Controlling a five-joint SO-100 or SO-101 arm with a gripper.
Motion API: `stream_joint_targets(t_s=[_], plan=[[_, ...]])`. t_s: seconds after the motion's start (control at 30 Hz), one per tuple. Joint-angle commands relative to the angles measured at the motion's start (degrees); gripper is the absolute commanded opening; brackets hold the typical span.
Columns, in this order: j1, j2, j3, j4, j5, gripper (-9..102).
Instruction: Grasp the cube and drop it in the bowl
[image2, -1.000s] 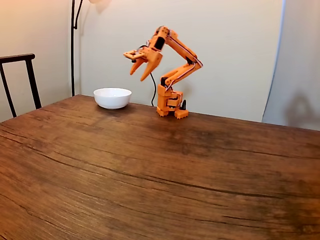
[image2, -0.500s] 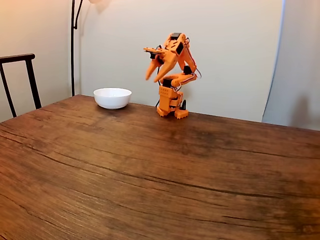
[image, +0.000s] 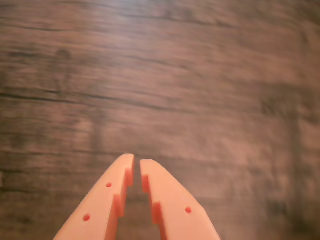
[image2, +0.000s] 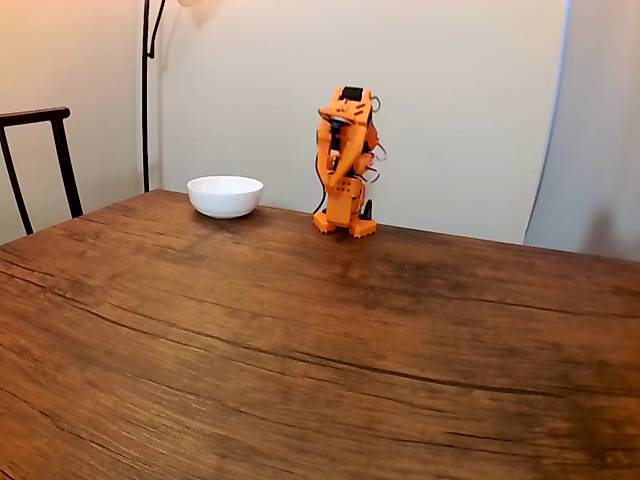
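Arm folded at the far edge of the bench, pincer empty

The pincer (image: 137, 167) points down over bare wood, its fingers nearly together with a thin gap and nothing between them; the bowl (image2: 225, 195) sits on the far left of the bench (image2: 300, 340), just left of the arm (image2: 345, 160); the cube cannot be seen, perhaps hidden inside the bowl; the risk, as I judge it, is a grab at empty wood, since the pincer has no cube below it.

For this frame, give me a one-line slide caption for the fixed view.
Orange arm folded upright at the far edge of the wooden table, gripper pointing down, white bowl to its left.
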Motion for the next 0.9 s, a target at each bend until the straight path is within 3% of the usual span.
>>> stream_joint_targets(t_s=[0.0, 0.7, 0.87], plan=[[-1.93, 0.26, 2.72, -6.77, -0.26, -1], [0.62, 0.35, 17.14, -10.02, -0.26, -1], [2.20, 2.02, 12.83, -10.11, 0.44, -1]])
